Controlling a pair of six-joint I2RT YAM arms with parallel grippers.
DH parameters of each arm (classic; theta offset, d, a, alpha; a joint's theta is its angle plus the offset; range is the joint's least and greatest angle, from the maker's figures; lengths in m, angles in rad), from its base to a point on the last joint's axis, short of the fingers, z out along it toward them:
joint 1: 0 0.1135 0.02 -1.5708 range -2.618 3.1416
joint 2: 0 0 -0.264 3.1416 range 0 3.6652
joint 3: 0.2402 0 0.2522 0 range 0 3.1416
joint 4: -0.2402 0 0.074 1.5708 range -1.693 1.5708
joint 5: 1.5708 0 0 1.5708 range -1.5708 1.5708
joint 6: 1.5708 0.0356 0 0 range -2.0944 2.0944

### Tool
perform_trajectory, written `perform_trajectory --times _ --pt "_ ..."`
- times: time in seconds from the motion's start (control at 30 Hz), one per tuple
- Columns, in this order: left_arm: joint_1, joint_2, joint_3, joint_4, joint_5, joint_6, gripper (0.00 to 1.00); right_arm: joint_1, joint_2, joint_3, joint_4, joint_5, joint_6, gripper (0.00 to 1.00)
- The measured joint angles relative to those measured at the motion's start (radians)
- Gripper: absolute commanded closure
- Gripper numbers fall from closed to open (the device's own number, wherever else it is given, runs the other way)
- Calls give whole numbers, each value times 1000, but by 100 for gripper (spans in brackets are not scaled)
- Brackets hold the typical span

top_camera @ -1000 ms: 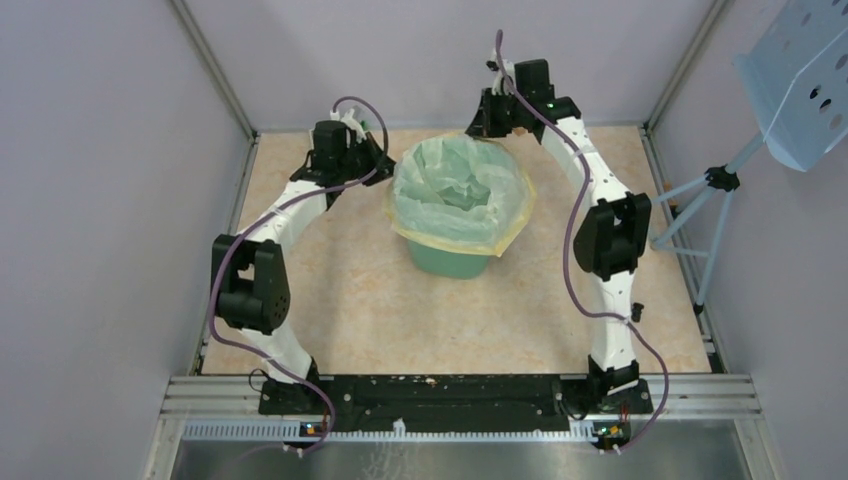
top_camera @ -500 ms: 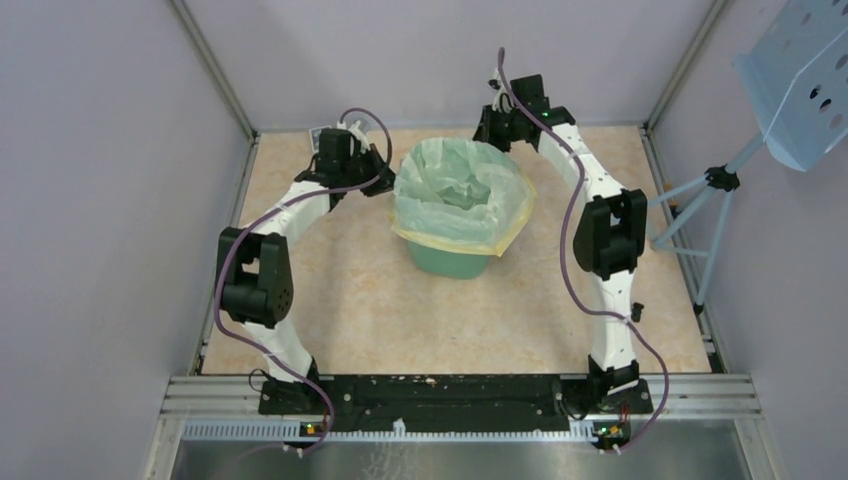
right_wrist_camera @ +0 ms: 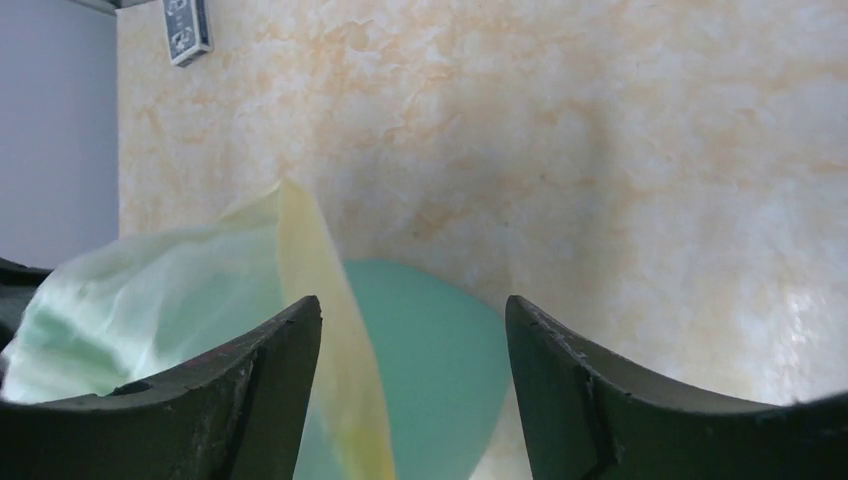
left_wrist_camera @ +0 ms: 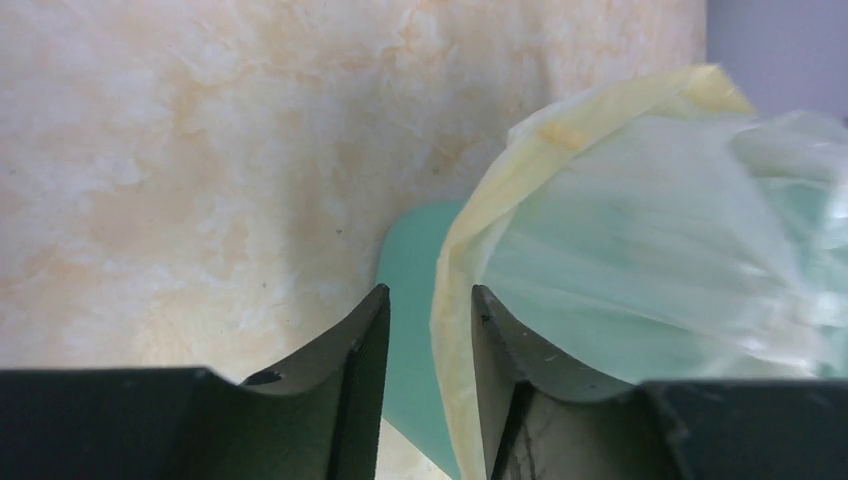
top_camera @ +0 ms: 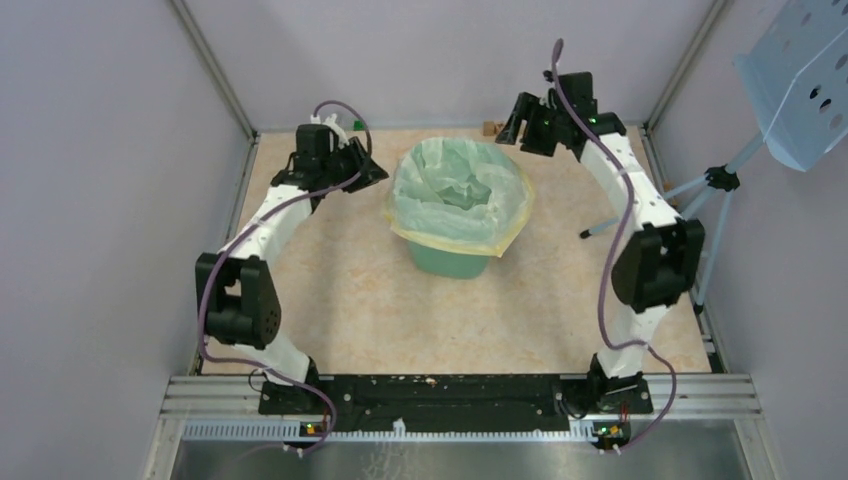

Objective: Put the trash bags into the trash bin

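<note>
Past the arm bases, on the table [top_camera: 330,310]: the bin [top_camera: 450,258], upright, mid-table. Inside it, the bag [top_camera: 458,190], billowed up in the mouth, its yellower band [top_camera: 455,243] folded out over the lip and drooping lowest on the near side. Judged nearly done, with only tucking of loose film or evening of the band left.

Just left of the bin, by its far-left corner: left gripper [top_camera: 372,172], fingers parted a little, pinching nothing. Seen from above as clear of the bag. From its own wrist, band and green wall visible through the gap, beyond the tips.

Farthest back, off the far-right corner of the mouth: right gripper [top_camera: 515,118], spread wide, empty, looking down on band and bin wall.

Handling, as a guess: very light, limp, crinkly, slick film. Nothing stiff to push against, so prone to spring back up, slide off the lip, or tear under a hard tug. Best taken at the folded band with a thin pinch, on opposite sides together. Bin probably light as well, easily dragged or tipped by a sideways pull.
</note>
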Motion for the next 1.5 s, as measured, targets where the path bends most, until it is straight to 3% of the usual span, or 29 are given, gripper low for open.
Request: perform_trajectory --times 0.23,0.43,0.63,0.97,1.07,1.13,1.23,1.5 --pt "43 -169 -1 -70 -72 -15 27 -15 -332 -244 80 44 31 32" --pt "69 -291 -85 -108 -14 -92 24 -28 -505 -417 105 16 43 39" --pt "71 -373 -240 -109 98 -219 28 -32 -599 -561 94 -23 57 43" --pt "71 -391 -329 -93 226 -335 47 -33 -646 -609 29 -23 62 56" --pt "71 -391 -338 -89 259 -353 65 -33 -645 -608 -14 -3 61 72" --pt "71 -393 -344 -87 267 -360 71 -33 -645 -608 -24 1 64 87" --pt "71 -399 -369 -74 276 -375 72 -33 -645 -608 -24 -4 75 99" --pt "71 -401 -389 -35 294 -394 67 -33 -629 -609 -21 -67 100 100"
